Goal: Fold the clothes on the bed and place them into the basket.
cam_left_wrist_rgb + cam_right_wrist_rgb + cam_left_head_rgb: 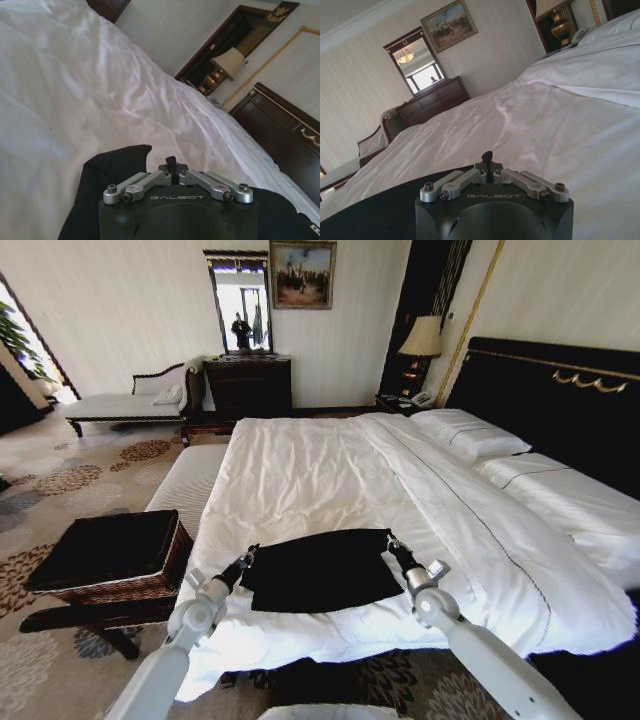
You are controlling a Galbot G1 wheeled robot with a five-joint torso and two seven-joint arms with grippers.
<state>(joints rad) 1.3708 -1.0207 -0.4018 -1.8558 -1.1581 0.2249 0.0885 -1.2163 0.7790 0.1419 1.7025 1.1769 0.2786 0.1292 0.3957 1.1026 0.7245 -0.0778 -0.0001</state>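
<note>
White-duveted bed (330, 470) with pillows (470, 432) and black T-shirt (320, 570) near its foot edge

The black T-shirt (322, 570) is held up by both grippers, dark against the white duvet of the bed (330, 470), whose black headboard (560, 410), at two o'clock, is showing gold trim. At nine o'clock, the brown woven basket (110, 558) is showing black lining.

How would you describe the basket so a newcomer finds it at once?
Start at the big white bed. At its foot corner on the robot's left, beside the pale striped bench, stands the basket. It is rectangular, brown woven wicker with black lining, unlike the white bedding nearby.
</note>
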